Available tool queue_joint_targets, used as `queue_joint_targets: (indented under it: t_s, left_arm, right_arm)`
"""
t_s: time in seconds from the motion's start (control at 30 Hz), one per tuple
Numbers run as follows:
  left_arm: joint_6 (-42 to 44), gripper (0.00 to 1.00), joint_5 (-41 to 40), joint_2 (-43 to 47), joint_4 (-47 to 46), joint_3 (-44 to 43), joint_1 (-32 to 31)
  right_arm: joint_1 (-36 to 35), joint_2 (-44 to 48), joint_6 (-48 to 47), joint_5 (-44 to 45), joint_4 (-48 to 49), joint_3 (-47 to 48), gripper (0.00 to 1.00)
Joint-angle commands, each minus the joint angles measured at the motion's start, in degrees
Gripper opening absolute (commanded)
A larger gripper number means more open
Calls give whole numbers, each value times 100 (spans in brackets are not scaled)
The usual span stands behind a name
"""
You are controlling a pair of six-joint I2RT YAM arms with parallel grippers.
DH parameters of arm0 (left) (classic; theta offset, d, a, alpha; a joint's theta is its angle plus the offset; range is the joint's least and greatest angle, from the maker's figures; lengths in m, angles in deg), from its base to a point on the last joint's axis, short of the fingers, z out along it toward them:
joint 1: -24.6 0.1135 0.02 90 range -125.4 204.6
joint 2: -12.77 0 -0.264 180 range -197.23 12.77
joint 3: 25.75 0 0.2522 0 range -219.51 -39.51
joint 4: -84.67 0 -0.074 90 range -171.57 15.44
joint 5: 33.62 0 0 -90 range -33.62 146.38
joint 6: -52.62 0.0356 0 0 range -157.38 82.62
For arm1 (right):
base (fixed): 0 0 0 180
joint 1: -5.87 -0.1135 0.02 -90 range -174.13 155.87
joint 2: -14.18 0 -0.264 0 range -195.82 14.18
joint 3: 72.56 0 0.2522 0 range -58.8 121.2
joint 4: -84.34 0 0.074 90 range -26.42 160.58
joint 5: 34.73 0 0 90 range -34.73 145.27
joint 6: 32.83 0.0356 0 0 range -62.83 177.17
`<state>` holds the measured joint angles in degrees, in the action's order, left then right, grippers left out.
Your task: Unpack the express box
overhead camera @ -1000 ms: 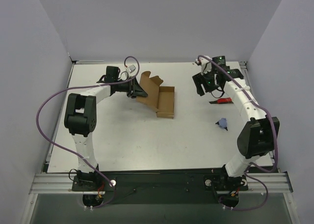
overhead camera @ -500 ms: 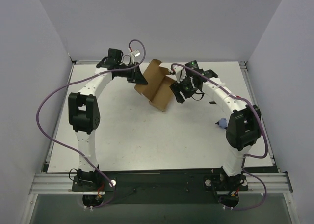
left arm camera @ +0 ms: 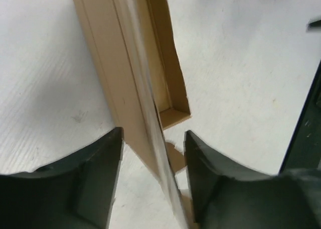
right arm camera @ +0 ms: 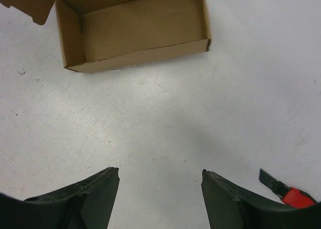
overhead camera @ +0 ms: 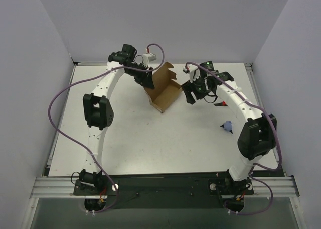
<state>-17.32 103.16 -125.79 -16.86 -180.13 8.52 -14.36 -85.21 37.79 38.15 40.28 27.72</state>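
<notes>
The express box [overhead camera: 164, 91] is an open brown carton with its flaps up, at the far middle of the table. It looks empty inside in the right wrist view [right arm camera: 140, 28]. My left gripper [overhead camera: 146, 80] is at the box's far-left side. In the left wrist view the jaws [left arm camera: 153, 133] stand either side of one cardboard wall [left arm camera: 105, 63], opening around it. My right gripper [overhead camera: 189, 94] is open and empty just right of the box, apart from it. Its fingertips [right arm camera: 113, 175] hang over bare table.
A red-and-black utility knife [overhead camera: 224, 103] lies right of my right gripper, and its tip shows in the right wrist view [right arm camera: 291, 195]. A small blue object [overhead camera: 227, 126] lies at the right. Purple cables loop over both arms. Walls close in the table on three sides.
My left gripper has moved toward the far wall and turned the open box at an angle. My right gripper swung left to the box, then drew back slightly.
</notes>
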Motion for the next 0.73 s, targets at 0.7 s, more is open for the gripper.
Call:
queue_joint_targets:
  t_s: [0.7]
  left_arm:
    - [-1663, 96, -2252, 2158, -1638, 1080, 974]
  right_arm:
    - [906, 106, 2122, 3285, -1038, 3238, 85]
